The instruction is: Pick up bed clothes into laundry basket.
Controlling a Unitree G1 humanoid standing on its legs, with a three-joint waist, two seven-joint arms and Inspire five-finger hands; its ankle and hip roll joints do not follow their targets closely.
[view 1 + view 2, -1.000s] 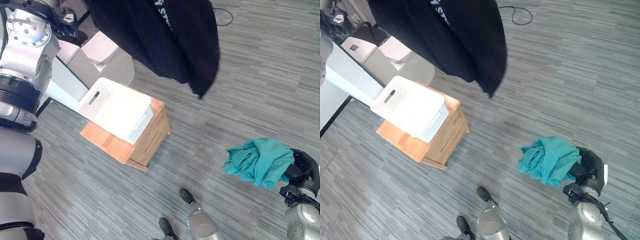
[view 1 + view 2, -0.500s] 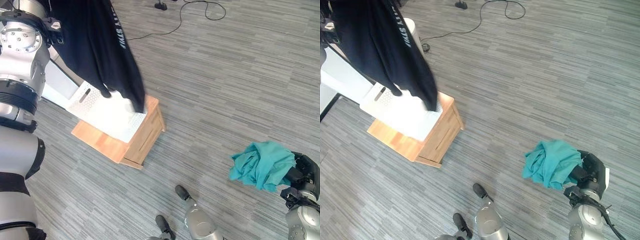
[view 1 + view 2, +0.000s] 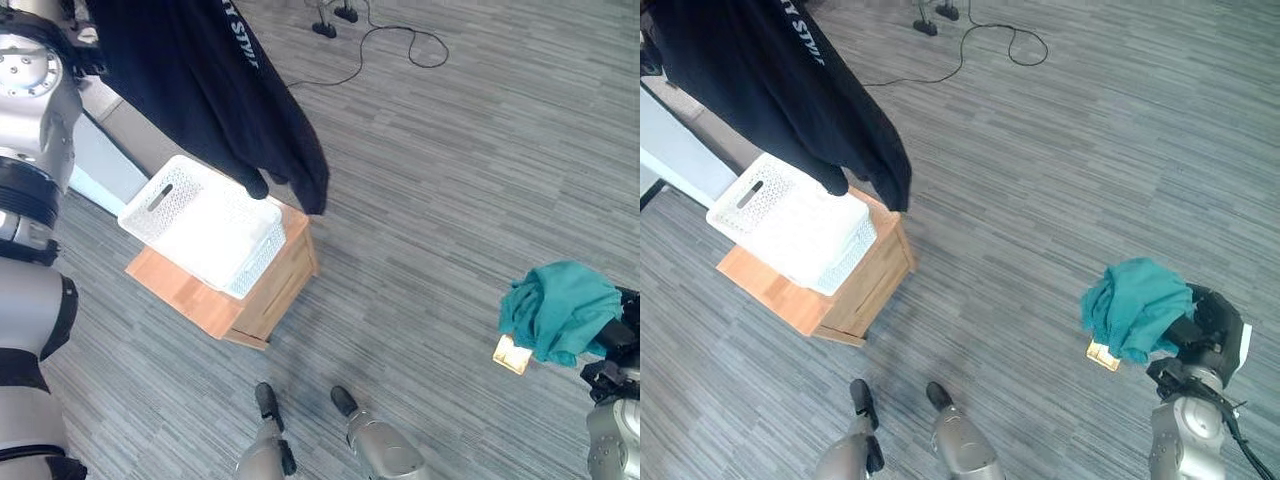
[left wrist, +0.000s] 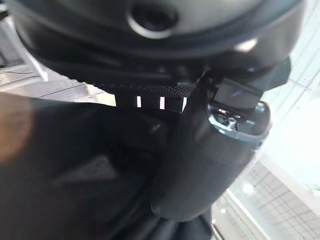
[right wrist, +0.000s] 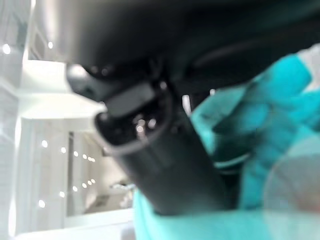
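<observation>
Right now what matters is that our large black garment with white lettering hangs long and vertical from our left hand, and its lowest hem dangles just above the far rim of the white perforated plastic laundry basket. The basket sits on a low wooden cabinet on the grey striped floor, below and slightly to the near side of the hanging cloth. So the drop, as we judge it, calls for bringing the left hand a little nearer over the basket and lowering, letting the cloth fold down inside and not drape over the rim.

Our left hand is clamped round the black fabric, as its wrist view shows cloth bunched against the thumb. The garment looks limp and heavy, sleeves trailing, likely to swing.

Our right hand is well apart from the basket, low at our right side, fingers closed round a bunched teal cloth that spills out over it in soft folds. A small tan tag or object shows just beneath the teal bundle; we cannot tell what it is. The left hand is clearly the nearer to the basket, so its load should go first.
</observation>
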